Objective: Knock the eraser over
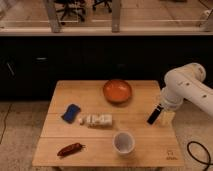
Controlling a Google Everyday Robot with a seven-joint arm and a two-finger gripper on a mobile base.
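Hanging at the table's (135, 107) 3 o'clock edge is the tool (160, 118), slung under the white arm (186, 90) and pointing down. How far it is open, I cannot tell, and nothing shows in its grip. The blue eraser (71, 113) sits well away at 9 o'clock, with a white bottle lying on its side just beside it on the 3 o'clock side. An orange bowl (117, 91) stands at 12, a pale cup (123, 143) at 6, a red pepper (70, 149) at 7.
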